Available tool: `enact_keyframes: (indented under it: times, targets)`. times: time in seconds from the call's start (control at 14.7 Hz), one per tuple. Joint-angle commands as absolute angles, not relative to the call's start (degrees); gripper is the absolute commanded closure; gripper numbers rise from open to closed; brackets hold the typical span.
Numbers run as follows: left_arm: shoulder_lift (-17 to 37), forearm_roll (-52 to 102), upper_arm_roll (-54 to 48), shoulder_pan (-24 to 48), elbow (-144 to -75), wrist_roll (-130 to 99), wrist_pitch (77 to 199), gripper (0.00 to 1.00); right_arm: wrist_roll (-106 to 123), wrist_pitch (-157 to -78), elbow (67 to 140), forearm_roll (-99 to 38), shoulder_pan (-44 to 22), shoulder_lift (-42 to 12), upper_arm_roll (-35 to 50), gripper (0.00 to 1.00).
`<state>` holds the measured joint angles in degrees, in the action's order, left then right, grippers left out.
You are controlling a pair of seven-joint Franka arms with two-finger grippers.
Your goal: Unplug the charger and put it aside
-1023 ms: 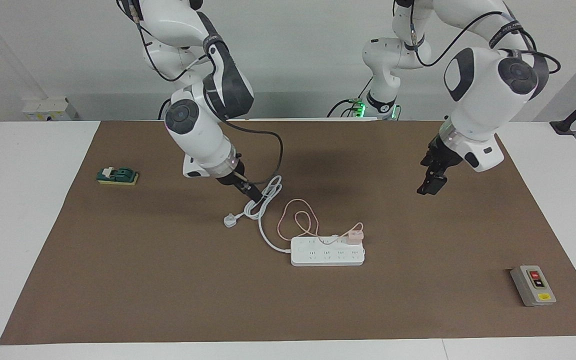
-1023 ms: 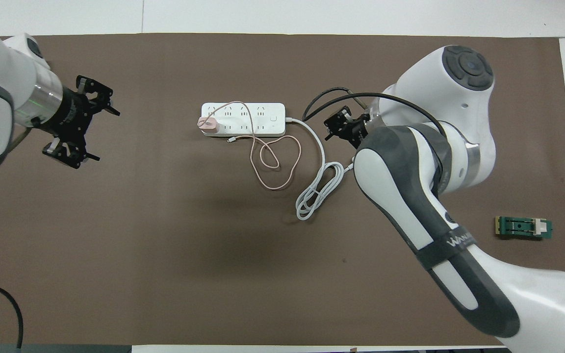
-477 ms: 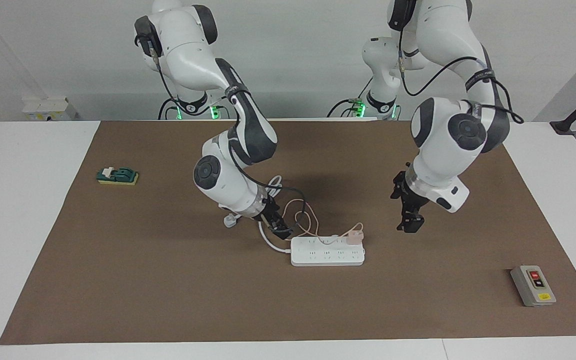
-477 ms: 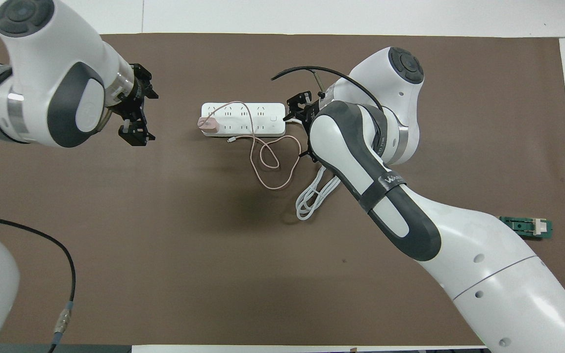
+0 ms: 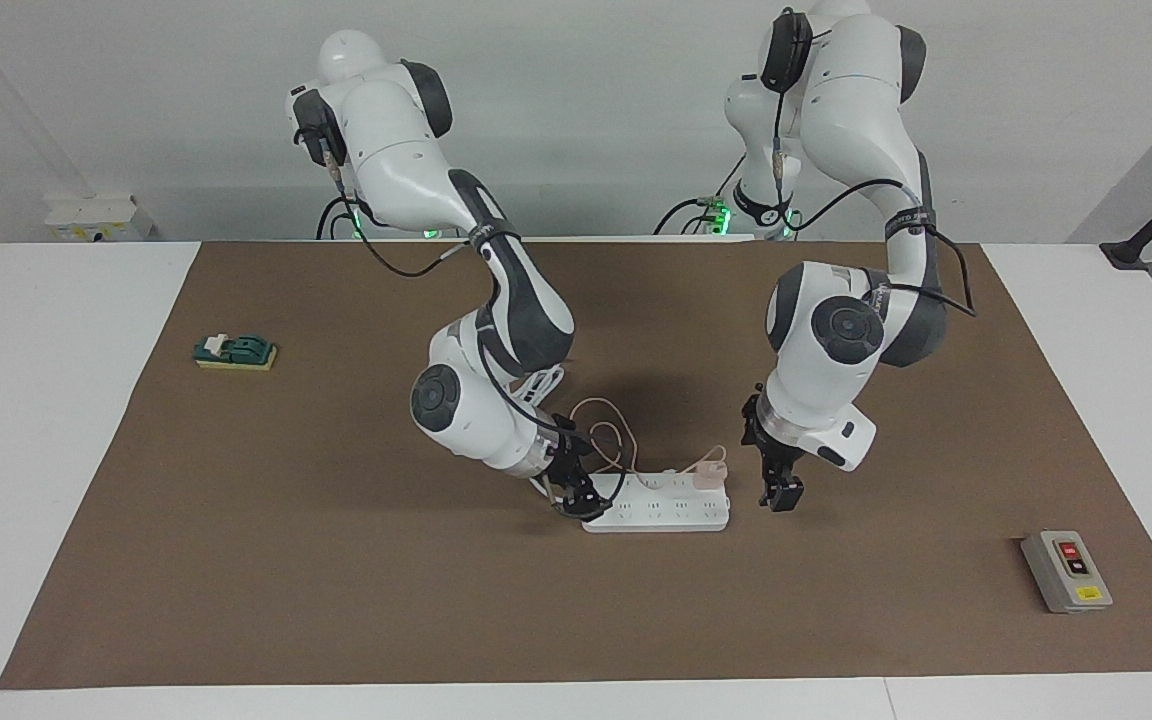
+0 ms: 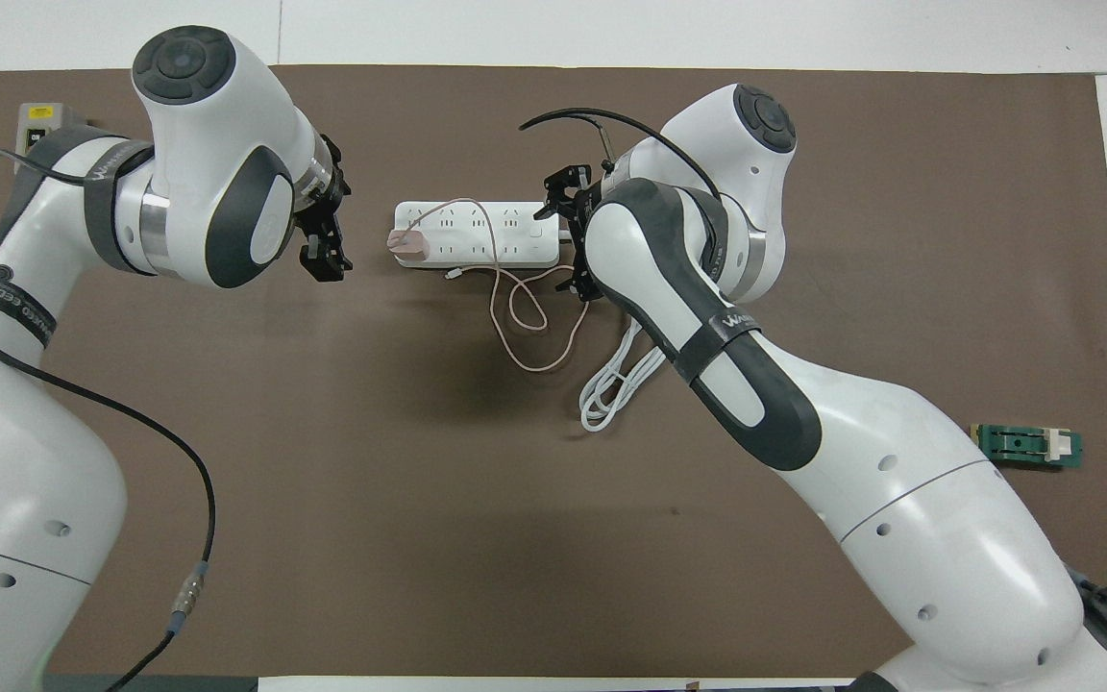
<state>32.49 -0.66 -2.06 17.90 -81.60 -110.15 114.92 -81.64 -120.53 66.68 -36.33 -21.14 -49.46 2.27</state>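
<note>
The pale pink charger (image 5: 709, 472) is plugged into the white power strip (image 5: 656, 513) at its end toward the left arm; it also shows in the overhead view (image 6: 407, 243). Its thin pink cable (image 6: 534, 322) loops on the mat nearer the robots. My left gripper (image 5: 776, 492) is open and low, just off that end of the strip, a short gap from the charger. My right gripper (image 5: 578, 497) is open and low at the strip's other end, where its thick white cord (image 6: 623, 380) leaves; its jaws stand either side of that end (image 6: 568, 245).
A brown mat (image 5: 336, 580) covers the table. A green switch block (image 5: 236, 351) lies toward the right arm's end. A grey button box (image 5: 1066, 571) lies toward the left arm's end, farther from the robots than the strip.
Both arms have come down and inward. The right gripper moved from the coiled white cord to the strip's cord end. The left gripper closed in beside the charger end.
</note>
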Motion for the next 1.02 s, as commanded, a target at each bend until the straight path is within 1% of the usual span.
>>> enact_keyframes:
  times: [0.0,0.34,0.41,0.95]
  targets:
    - [33.22,-2.28,-1.14,20.47,-82.08,-112.06,117.59,0.0,-83.14,-120.85,60.47,-37.53,-21.01,-53.96,3.07,0.01]
    - [31.73,-3.6,-1.14,21.8,-87.27,-113.12,121.03,0.0,-83.14,-123.31,57.75,-37.53,-20.92,-56.95,3.69,0.01]
    - [31.64,-3.69,-1.14,21.8,-87.45,-113.12,121.03,0.0,-83.14,-123.22,56.87,-37.53,-20.92,-57.39,3.69,0.01]
    - [31.46,-3.69,-1.23,22.85,-87.63,-114.08,121.29,0.0,-80.95,-125.33,57.04,-37.35,-20.65,-59.15,3.52,0.02]
